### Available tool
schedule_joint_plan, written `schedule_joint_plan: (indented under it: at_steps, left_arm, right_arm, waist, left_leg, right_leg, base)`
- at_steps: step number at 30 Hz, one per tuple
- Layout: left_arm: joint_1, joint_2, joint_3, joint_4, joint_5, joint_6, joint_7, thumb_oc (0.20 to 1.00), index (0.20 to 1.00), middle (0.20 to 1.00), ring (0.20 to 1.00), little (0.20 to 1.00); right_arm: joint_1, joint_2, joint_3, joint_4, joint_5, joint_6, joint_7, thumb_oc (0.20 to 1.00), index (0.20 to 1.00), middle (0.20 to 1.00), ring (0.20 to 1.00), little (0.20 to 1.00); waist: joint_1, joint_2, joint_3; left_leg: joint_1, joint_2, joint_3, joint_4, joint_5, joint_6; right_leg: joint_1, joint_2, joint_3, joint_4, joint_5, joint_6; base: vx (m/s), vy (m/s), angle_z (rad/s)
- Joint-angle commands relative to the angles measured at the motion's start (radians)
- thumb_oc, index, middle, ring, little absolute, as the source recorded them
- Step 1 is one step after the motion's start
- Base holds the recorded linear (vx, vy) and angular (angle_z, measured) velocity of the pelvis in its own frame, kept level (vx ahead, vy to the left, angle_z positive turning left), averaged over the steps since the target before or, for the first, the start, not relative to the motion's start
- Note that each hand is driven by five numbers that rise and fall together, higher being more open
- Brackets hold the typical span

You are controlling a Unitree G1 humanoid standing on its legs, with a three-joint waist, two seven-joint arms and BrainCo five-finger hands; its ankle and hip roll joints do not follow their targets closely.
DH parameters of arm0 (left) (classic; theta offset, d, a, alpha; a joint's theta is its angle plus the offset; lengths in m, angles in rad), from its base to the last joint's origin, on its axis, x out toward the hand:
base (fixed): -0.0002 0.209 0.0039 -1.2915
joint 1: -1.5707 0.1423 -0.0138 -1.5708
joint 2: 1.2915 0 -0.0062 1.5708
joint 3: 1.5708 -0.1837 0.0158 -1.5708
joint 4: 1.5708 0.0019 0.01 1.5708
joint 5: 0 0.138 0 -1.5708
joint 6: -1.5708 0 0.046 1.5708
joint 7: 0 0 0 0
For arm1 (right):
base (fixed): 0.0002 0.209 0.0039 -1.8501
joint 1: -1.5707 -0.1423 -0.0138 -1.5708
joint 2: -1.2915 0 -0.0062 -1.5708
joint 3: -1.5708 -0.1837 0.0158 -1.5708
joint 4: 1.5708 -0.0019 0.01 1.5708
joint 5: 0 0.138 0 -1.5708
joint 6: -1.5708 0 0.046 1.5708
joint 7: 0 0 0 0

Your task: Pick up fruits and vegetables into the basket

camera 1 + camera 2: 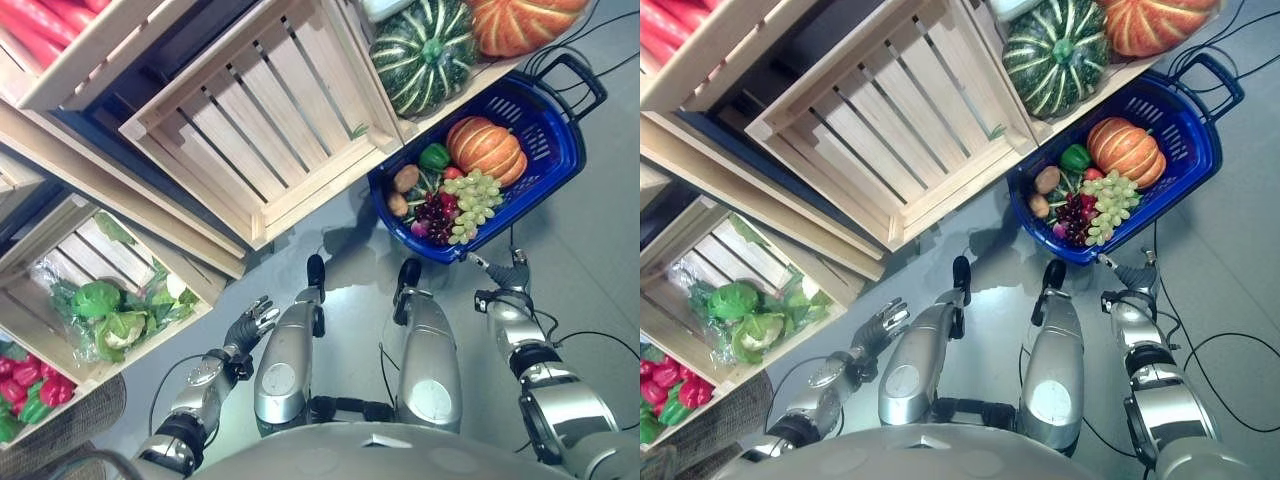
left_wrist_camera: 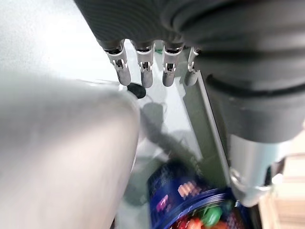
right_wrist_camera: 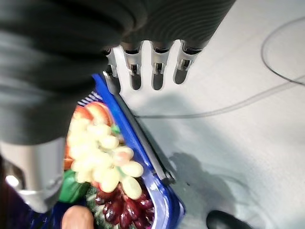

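A blue basket (image 1: 548, 128) stands on the floor below the shelf's right end. It holds an orange pumpkin (image 1: 486, 148), green grapes (image 1: 472, 200), purple grapes (image 1: 435, 212), a green pepper (image 1: 434, 156) and two potatoes (image 1: 406, 178). My right hand (image 1: 508, 272) hangs just beside the basket's near rim (image 3: 143, 143), its fingers (image 3: 157, 71) straight and holding nothing. My left hand (image 1: 250, 325) hangs open and empty at the lower left, well away from the basket, with its fingers (image 2: 143, 71) straight over the floor.
An empty wooden crate (image 1: 250, 130) fills the middle of the shelf. A striped green squash (image 1: 425, 52) and an orange pumpkin (image 1: 520, 22) lie to its right. Lower left, one crate holds cabbages (image 1: 110, 315) and another red peppers (image 1: 30, 380). Grey floor lies right of the basket.
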Motion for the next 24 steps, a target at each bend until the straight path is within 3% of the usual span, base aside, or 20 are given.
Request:
schedule_joint_plan:
  at_steps: [1,7,11,13,17,18,20,24]
  left_arm:
    - [0.073,0.031,0.042,0.05,0.017,-0.016,-0.008,1.0,1.0,1.0,1.0,1.0]
    - [0.087,0.018,0.098,0.128,0.061,-0.012,-0.029,1.0,1.0,1.0,1.0,1.0]
    - [0.085,0.013,0.109,0.156,0.079,-0.002,-0.034,1.0,1.0,1.0,1.0,1.0]
    - [0.077,0.009,0.118,0.185,0.106,0.018,-0.053,1.0,1.0,1.0,1.0,1.0]
    - [0.053,0.011,0.11,0.224,0.137,0.049,-0.07,1.0,1.0,1.0,1.0,1.0]
    - [0.037,0.008,0.109,0.244,0.142,0.072,-0.092,1.0,1.0,1.0,1.0,1.0]
    - [0.022,-0.001,0.098,0.28,0.159,0.11,-0.095,1.0,1.0,1.0,1.0,1.0]
    - [-0.003,-0.014,0.086,0.332,0.202,0.124,-0.098,1.0,1.0,1.0,1.0,1.0]
  right_arm:
    - [0.064,0.002,0.031,-0.045,-0.125,-0.041,-0.014,1.0,1.0,1.0,1.0,1.0]
    - [0.172,0.036,0.063,-0.084,-0.239,-0.04,0.079,1.0,1.0,1.0,1.0,1.0]
    - [0.213,0.062,0.072,-0.058,-0.232,-0.031,0.156,1.0,1.0,1.0,1.0,1.0]
    - [0.241,0.094,0.088,-0.01,-0.208,-0.022,0.247,1.0,1.0,1.0,1.0,1.0]
    - [0.244,0.129,0.095,0.056,-0.138,0.008,0.354,1.0,1.0,1.0,1.0,1.0]
    - [0.244,0.15,0.096,0.087,-0.076,0.038,0.433,1.0,1.0,1.0,1.0,1.0]
    - [0.243,0.178,0.094,0.142,-0.08,0.065,0.511,1.0,1.0,1.0,1.0,1.0]
    - [0.235,0.206,0.11,0.208,-0.08,0.088,0.605,1.0,1.0,1.0,1.0,1.0]
  waist:
    - [-0.01,-0.073,-0.122]
    - [-0.014,-0.124,-0.232]
    - [-0.016,-0.141,-0.278]
    - [-0.015,-0.154,-0.318]
    - [-0.015,-0.163,-0.337]
    - [-0.017,-0.166,-0.347]
    - [-0.019,-0.166,-0.359]
    - [-0.022,-0.163,-0.376]
  left_leg:
    - [0.009,-0.014,0.039,0.024,-0.084,0.044]
    - [0.109,-0.003,0.054,-0.063,-0.079,0.041]
    - [0.15,0.002,0.068,-0.086,-0.083,0.043]
    - [0.187,0.006,0.085,-0.11,-0.087,0.045]
    - [0.215,0.009,0.099,-0.127,-0.09,0.046]
    - [0.225,0.01,0.106,-0.132,-0.09,0.045]
    - [0.241,0.008,0.113,-0.139,-0.093,0.046]
    - [0.263,0.002,0.119,-0.141,-0.101,0.047]
  right_leg:
    - [0.113,0.001,0.033,-0.105,-0.006,0.064]
    - [0.215,-0.002,0.033,-0.201,0.032,0.103]
    - [0.25,-0.009,0.029,-0.231,0.048,0.116]
    - [0.283,-0.015,0.026,-0.264,0.065,0.128]
    - [0.304,-0.019,0.02,-0.285,0.075,0.134]
    - [0.313,-0.019,0.018,-0.295,0.081,0.136]
    - [0.328,-0.019,0.014,-0.31,0.086,0.136]
    - [0.349,-0.02,0.008,-0.332,0.091,0.134]
  base:
    - [0.08,0.034,-0.03]
    - [0.06,0.051,-0.05]
    - [0.04,0.054,-0.04]
    - [0.01,0.063,-0.05]
    - [-0.02,0.024,-0.06]
    - [-0.03,0.029,-0.03]
    - [-0.02,0.042,-0.07]
    - [-0.01,0.039,-0.1]
